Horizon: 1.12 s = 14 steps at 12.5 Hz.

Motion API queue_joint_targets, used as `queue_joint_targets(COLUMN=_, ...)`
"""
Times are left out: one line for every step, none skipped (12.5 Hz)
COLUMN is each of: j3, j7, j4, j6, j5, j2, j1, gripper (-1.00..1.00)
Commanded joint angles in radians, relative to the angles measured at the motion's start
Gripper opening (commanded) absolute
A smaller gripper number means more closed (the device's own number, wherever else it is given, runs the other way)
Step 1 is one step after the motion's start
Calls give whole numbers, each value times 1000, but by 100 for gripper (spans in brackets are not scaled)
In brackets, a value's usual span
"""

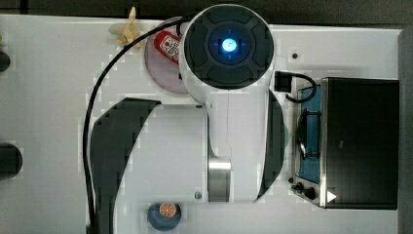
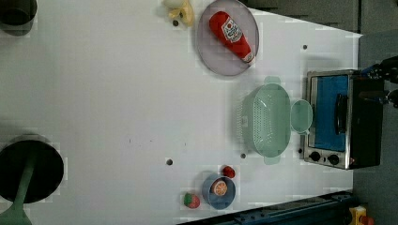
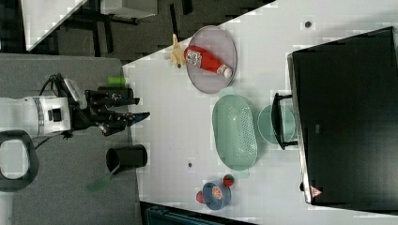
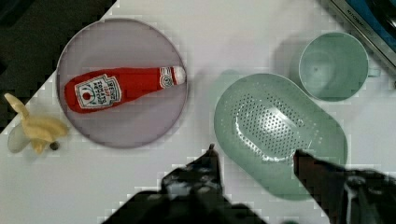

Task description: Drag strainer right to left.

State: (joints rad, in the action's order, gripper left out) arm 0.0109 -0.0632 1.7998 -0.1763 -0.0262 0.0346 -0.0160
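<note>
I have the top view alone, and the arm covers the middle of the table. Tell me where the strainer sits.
Observer: In the left view the strainer lies just to the left of the toaster oven.
Operator: Report what stands between them.
Observer: A small green cup, close beside the strainer's rim.
Operator: Now give me the gripper.
Observer: In the wrist view the gripper is open and holds nothing. In the right view it hangs well clear of the table.

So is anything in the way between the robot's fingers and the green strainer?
Nothing visible. In the wrist view the open fingers hang above the strainer with only white table between. The cup and plate sit off to the sides.
</note>
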Motion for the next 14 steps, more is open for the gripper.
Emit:
queue_joint_targets(j3=61, j7=-85, j4=216, j6=233, j5=-23, j2=463, j1=14, gripper=40)
queue_joint_targets(j3=60, j7=-86, j4=228, j6=229, j5=-23, j2=457, j1=13, gripper=60)
queue_joint_targets(j3=59, j7=-86, j4=250, j6=213, j5=-23, j2=445, j1=13, gripper=82)
queue_joint_targets(j3=57, j7=-86, j4=279, j6=196, j5=-23, j2=429, j1=12, gripper=100)
queue_joint_targets(j3=56, j7=-87, j4=312, j6=162, j5=-23, j2=409, j1=12, gripper=100)
queue_joint_targets(j3=54, j7=-96, j4=354, j6=109, j5=-23, j2=383, j1=12, gripper=100)
queue_joint_targets(j3=52, j7=-112, j4=400, j6=40, j5=-23, j2=351, j1=12, gripper=100)
queue_joint_targets(j3=48, j7=-133, j4=446, j6=-43, j5=-22, j2=313, j1=12, gripper=100)
queue_joint_targets(j3=44, j7=-161, j4=491, j6=-135, j5=-22, j2=270, j1=10, gripper=100)
queue_joint_targets(j3=40, j7=-207, j4=532, j6=-226, j5=-22, j2=224, j1=10, gripper=100)
queue_joint_targets(j3=38, j7=-274, j4=568, j6=-317, j5=-22, j2=175, j1=10, gripper=100)
queue_joint_targets(j3=36, j7=-350, j4=600, j6=-409, j5=-22, j2=124, j1=10, gripper=100)
queue_joint_targets(j3=34, j7=-419, j4=625, j6=-502, j5=-22, j2=70, j1=9, gripper=100)
queue_joint_targets(j3=33, j7=-470, j4=642, j6=-592, j5=-22, j2=14, j1=7, gripper=100)
